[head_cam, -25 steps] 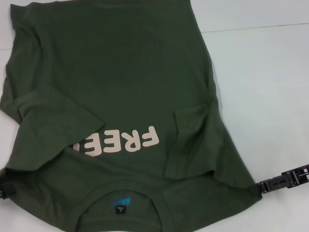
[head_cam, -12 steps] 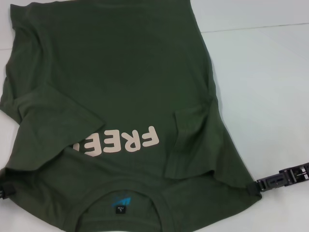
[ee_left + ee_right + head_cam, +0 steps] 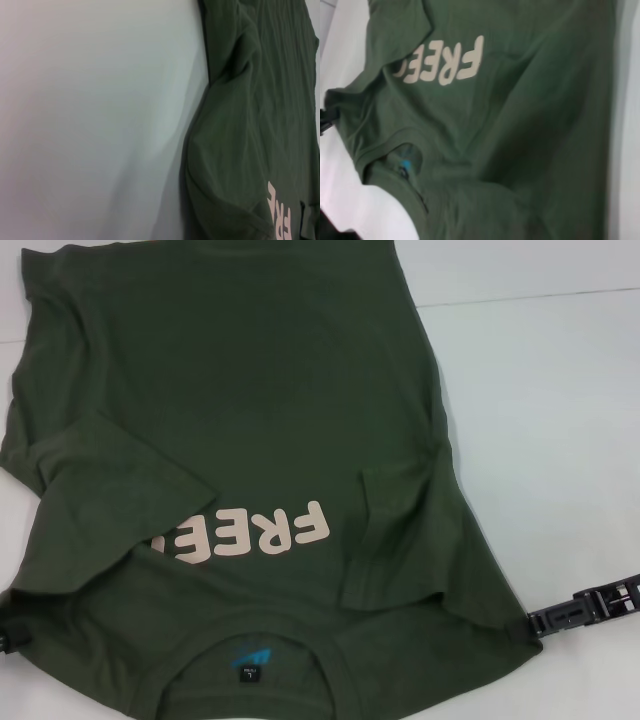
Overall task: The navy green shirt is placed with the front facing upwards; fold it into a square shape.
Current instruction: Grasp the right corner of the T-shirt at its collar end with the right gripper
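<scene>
The navy green shirt (image 3: 250,460) is lying face up on the white table (image 3: 560,420), both sleeves folded inward over the chest, collar nearest the robot. The right gripper (image 3: 530,626) is sitting at the shirt's right shoulder edge, the left gripper (image 3: 8,637) at the left shoulder corner; the left is pinching cloth; whether the right is cannot be told. Folding well likely means lifting both shoulders evenly, carrying them toward the far hem
</scene>
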Available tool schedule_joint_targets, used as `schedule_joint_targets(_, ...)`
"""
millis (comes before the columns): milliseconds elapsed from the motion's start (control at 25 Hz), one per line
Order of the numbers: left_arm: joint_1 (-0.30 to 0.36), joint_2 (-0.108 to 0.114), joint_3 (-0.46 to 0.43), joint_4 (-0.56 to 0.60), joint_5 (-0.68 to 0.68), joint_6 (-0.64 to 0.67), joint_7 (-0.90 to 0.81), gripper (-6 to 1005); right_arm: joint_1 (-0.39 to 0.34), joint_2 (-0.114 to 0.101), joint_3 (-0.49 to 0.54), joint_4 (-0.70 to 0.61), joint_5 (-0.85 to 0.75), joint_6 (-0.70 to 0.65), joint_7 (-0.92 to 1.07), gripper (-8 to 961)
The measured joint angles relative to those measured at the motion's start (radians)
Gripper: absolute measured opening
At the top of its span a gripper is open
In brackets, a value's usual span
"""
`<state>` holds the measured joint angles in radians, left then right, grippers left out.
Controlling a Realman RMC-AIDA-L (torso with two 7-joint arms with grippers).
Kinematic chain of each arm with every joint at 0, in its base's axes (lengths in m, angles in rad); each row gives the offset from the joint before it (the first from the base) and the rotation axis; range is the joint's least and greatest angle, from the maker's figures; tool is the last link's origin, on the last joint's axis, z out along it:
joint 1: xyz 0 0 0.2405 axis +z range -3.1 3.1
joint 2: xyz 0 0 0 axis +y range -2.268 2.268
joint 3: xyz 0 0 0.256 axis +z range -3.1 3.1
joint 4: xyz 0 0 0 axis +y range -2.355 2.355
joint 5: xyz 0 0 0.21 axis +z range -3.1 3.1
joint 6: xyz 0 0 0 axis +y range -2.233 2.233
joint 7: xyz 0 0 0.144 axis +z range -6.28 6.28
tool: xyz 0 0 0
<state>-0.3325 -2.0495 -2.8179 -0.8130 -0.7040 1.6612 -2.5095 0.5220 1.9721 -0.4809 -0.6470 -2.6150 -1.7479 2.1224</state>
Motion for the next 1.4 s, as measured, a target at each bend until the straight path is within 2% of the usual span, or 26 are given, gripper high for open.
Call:
schedule_joint_targets(840, 0.000, 0.000, 0.000, 0.000, -0.002, 0.002, 0.000, 23, 0.002, 0.000, -0.009, 0.000, 0.004, -0.004, 0.007, 854)
schedule_joint_targets(1240, 0.002, 0.000, 0.000, 0.000, -0.002, 0.001, -0.001, 23, 0.000, -0.012, -0.010, -0.005, 0.003, 0.002, 0.023, 854)
schedule_joint_targets(1400, 0.002, 0.000, 0.000, 0.000, -0.002, 0.001, -0.002, 24, 0.005, -0.007, -0.018, -0.002, 0.001, 0.009, 0.023, 854)
